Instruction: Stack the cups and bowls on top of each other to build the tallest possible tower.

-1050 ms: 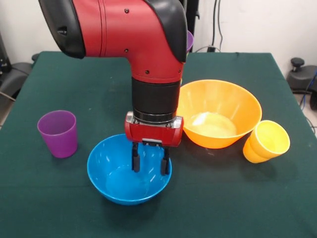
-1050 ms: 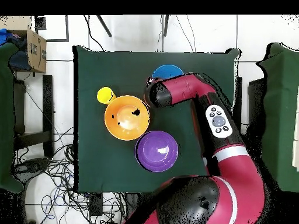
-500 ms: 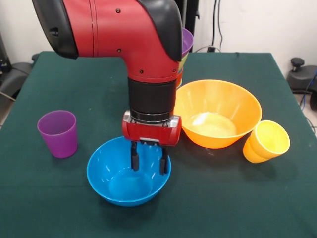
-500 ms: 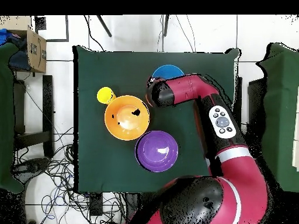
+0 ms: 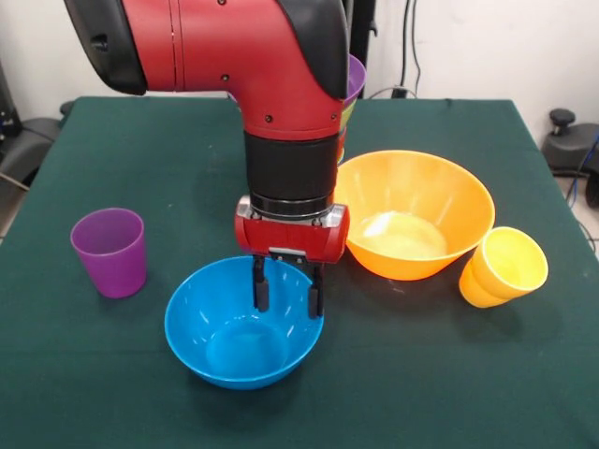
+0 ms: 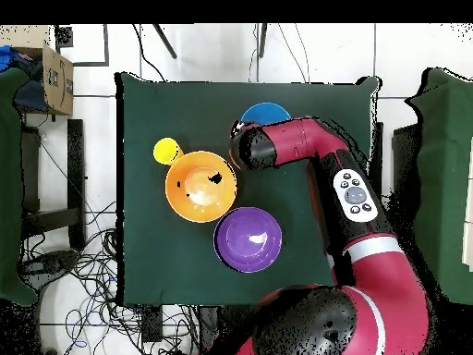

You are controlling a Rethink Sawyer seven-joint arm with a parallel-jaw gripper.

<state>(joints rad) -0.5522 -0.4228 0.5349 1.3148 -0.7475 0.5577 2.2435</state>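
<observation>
- Blue bowl (image 5: pixel 243 323) sits upright on the green counter (image 5: pixel 421 393), at the near middle in the front view; from overhead only an arc of its rim (image 6: pixel 265 113) shows past the arm.
- Gripper (image 5: pixel 288 286) hangs over the bowl's far right part, its two black fingers (image 5: pixel 261 283) pointing down inside the rim. They stand a little apart with nothing between them, and they are not closed on the bowl's wall.
- Red and black arm (image 5: pixel 281 112) comes down from above and hides much of what stands behind it.
- Orange bowl (image 5: pixel 412 213) is upright to the right of the blue one and slightly farther back; the two are close, but whether they touch cannot be told.
- Yellow cup (image 5: pixel 503 267) leans tilted just beside the orange bowl's right side.
- Purple cup (image 5: pixel 110 251) stands upright, well apart to the left of the blue bowl.
- Tower (image 5: pixel 347 94) shows only as a sliver of purple rim and coloured edges behind the arm; overhead, its wide purple bowl (image 6: pixel 248 238) lies near the orange bowl.
</observation>
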